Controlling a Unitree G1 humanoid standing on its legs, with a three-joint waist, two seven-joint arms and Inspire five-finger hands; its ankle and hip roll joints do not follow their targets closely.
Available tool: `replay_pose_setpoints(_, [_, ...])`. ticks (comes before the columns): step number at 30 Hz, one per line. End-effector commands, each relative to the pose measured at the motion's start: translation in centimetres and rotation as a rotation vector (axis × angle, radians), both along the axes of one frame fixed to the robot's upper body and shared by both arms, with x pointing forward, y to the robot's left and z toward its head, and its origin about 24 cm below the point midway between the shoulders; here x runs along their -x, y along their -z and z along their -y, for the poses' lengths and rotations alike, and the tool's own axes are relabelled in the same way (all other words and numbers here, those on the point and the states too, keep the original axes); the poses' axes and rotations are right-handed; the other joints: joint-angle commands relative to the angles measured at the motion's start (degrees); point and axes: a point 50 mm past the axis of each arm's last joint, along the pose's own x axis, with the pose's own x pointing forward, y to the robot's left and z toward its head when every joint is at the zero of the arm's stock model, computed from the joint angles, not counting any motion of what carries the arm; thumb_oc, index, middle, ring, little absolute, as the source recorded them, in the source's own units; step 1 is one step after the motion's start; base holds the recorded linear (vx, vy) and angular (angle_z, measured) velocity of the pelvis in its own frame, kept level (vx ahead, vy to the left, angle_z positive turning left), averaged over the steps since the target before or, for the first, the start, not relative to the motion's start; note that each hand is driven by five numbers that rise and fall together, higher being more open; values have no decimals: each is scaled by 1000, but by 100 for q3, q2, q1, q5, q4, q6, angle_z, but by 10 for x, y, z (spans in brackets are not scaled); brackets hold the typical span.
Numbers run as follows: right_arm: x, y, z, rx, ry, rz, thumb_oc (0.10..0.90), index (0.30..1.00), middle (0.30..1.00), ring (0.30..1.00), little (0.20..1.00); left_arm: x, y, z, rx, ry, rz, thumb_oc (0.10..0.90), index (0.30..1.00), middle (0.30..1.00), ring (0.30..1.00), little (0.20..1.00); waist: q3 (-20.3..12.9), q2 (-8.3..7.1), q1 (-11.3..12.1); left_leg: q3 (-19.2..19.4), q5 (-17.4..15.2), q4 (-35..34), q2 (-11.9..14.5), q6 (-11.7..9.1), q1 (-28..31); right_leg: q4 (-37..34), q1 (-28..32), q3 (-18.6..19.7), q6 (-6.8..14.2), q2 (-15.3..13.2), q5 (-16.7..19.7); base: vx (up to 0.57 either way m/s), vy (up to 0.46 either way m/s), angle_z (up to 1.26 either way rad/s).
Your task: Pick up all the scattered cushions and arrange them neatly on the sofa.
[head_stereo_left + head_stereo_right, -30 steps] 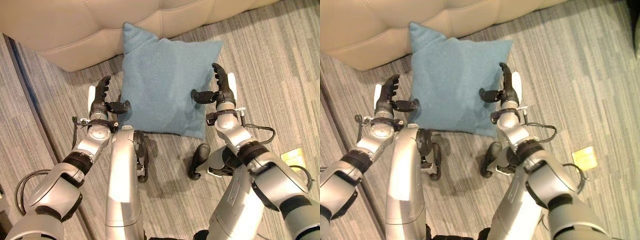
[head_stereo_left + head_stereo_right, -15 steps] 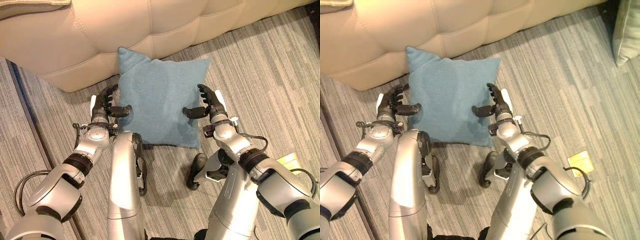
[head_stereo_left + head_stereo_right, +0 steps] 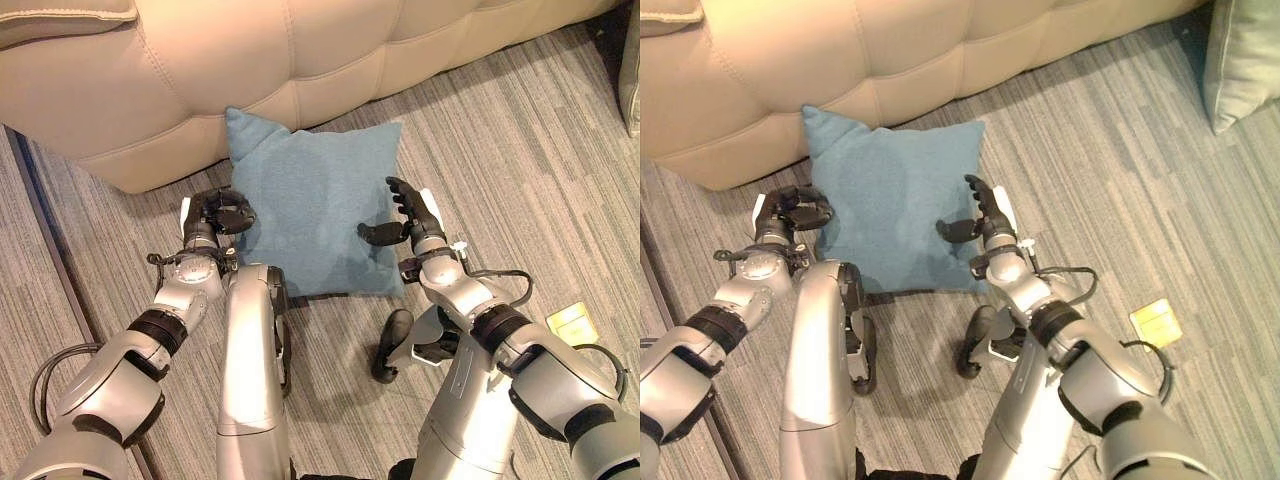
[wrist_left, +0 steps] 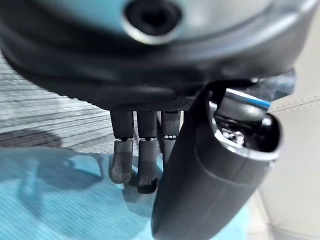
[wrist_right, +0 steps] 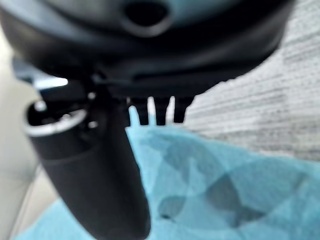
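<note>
Blue cushion [image 3: 315, 205] on the floor [image 3: 520, 150] against the sofa [image 3: 250, 60]. Our left hand [image 3: 215, 212] seems curled on its edge; our right hand [image 3: 405, 215] hovers spread, empty. Soft, light: we judge opposite edges best.

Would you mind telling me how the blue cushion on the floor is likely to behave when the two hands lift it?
The blue cushion looks soft and plump, so it will probably dent where the left hand and right hand press its sides. It should be light for its bulk. Its fuzzy cloth likely grips rather than slips, though the middle may sag.
</note>
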Motion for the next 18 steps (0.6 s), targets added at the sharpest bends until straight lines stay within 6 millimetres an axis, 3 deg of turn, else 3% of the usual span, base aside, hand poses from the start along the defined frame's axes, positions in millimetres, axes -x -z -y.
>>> replay_pose_setpoints(1, [-2, -53, 4, -31, -16, 235, 800, 900, 900, 900, 900, -4, -57, 42, 91, 149, 289, 400, 300, 300, 300, 300, -210, 437, -128, -433, -505, 285, -350, -186, -27, 763, 456, 572, 335, -313, -961, 70, -22, 3])
replay_pose_setpoints(5, [-3, -69, 9, -85, 9, 287, 800, 900, 900, 900, 900, -3, -98, 45, 72, 184, 426, 400, 300, 300, 300, 300, -210, 280, -165, -381, -327, -344, -301, -216, -27, 196, 456, 536, 385, -268, -803, 26, -100, 9])
replay_pose_setpoints(9, [-3, -103, 10, -120, -19, 381, 800, 900, 900, 900, 900, 4, -144, 61, 30, 260, 583, 400, 300, 300, 300, 300, -210, 66, -197, -103, 243, -1634, -273, -341, -27, -972, 456, 367, 447, -166, -274, -92, -91, -21])
replay_pose_setpoints(11, [0, -117, 11, -113, -54, 419, 800, 900, 900, 900, 900, 11, -166, 70, 48, 307, 663, 400, 300, 300, 300, 300, -210, 74, -263, 88, 748, -2437, -242, -329, -27, -1757, 462, 70, 457, -153, 149, -187, -11, -12])
replay_pose_setpoints(14, [3, -127, 21, -93, -55, 456, 800, 900, 900, 900, 900, 18, -184, 70, -12, 319, 733, 400, 300, 300, 300, 300, -210, 191, -327, 29, 1218, -3200, -255, -315, -26, -2651, 709, -382, 464, -184, 474, -170, -3, -24])
replay_pose_setpoints(16, [3, -127, 21, -93, -55, 456, 800, 900, 900, 900, 900, 18, -184, 71, -13, 319, 734, 400, 300, 300, 300, 300, -210, 221, -322, -2, 1250, -3233, -258, -317, -25, -2704, 748, -429, 455, -181, 500, -115, -50, -8])
replay_pose_setpoints(17, [7, -129, 36, -23, -38, 471, 800, 900, 900, 900, 900, 16, -184, 46, -117, 189, 732, 400, 300, 300, 300, 300, -212, 206, -369, -71, 1546, -3629, -367, -330, -25, -3189, 816, -583, 418, -220, 739, -122, -92, 8])
replay_pose_setpoints(18, [10, -126, 46, 6, -14, 466, 800, 900, 900, 900, 900, 15, -176, 24, -183, 92, 700, 800, 900, 900, 900, 900, -212, 198, -356, -81, 1555, -3538, -393, -329, -27, -3035, 730, -498, 433, -228, 761, -104, -106, 20])
